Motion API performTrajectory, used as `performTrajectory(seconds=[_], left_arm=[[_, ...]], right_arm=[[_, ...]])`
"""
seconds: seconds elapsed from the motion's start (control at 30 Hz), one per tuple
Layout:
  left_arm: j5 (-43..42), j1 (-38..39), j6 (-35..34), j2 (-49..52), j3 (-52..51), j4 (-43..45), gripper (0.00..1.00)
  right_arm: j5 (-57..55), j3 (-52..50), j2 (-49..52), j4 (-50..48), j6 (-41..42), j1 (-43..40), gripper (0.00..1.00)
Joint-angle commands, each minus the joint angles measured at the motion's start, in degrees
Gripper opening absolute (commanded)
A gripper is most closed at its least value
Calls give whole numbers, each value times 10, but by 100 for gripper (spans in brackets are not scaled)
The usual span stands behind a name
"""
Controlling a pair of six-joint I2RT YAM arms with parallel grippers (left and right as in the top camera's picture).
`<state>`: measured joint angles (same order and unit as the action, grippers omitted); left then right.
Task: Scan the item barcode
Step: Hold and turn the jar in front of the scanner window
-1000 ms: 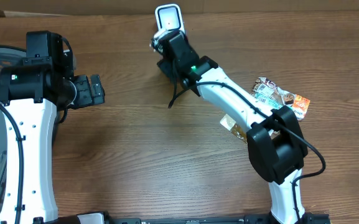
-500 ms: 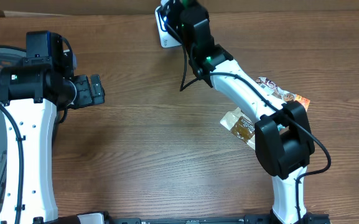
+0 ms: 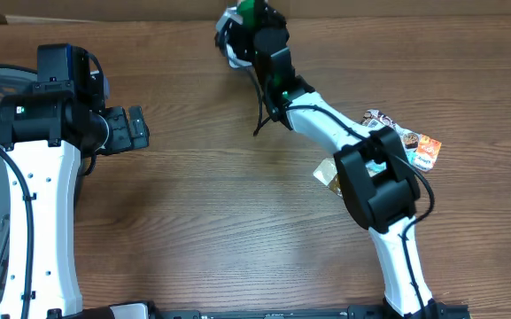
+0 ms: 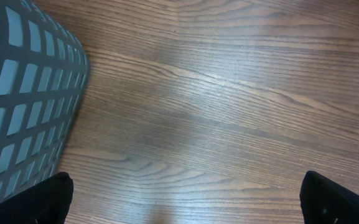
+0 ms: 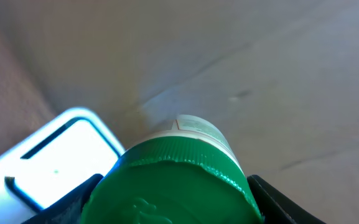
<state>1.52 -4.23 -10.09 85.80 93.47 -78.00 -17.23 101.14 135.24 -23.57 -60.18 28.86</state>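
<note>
The green-capped bottle (image 5: 170,177) is held off the surface (image 4: 229,93), right at the barcode scanner (image 5: 55,152). Its cap faces the wrist camera, and a pale strip of label shows beyond the cap. The right gripper (image 5: 174,205) has its jaws part-way closed on the bottle just below the cap, with a dark finger showing on either side.

The likeliest failure is no read. No barcode can be seen on the bottle, so I cannot tell whether it faces the scanner's bright window. A round bottle shows its code over only a narrow arc, so a small error in roll would probably hide it.

The bottle also sits very close to the scanner. Any further push that way could knock or shift the device, and may bring the label too near to read.

The grip is on a smooth round body. Turning the wrist to look for the code could let the bottle twist or slide in the jaws.

Further from the scanner, the right arm's elbow passes over the snack pouches (image 3: 401,137), and a low sweep might drag them.

The left gripper (image 4: 188,202), well apart from the scanner and next to the mesh basket (image 4: 17,93), has its jaws wide and empty and poses no risk.
</note>
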Motion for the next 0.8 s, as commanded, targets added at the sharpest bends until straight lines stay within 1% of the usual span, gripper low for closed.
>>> performTrajectory(seconds=[0.0,0.37,0.77], left_arm=[[-5,-3,5,1,5,1,99],[-5,-3,5,1,5,1,99],[-5,-3,5,1,5,1,99]], right_arm=[[5,10,13,-21,-96,2,45],[15,10,22,-28,-97,8,45],[-8,10,5,-20,-24,65,45]])
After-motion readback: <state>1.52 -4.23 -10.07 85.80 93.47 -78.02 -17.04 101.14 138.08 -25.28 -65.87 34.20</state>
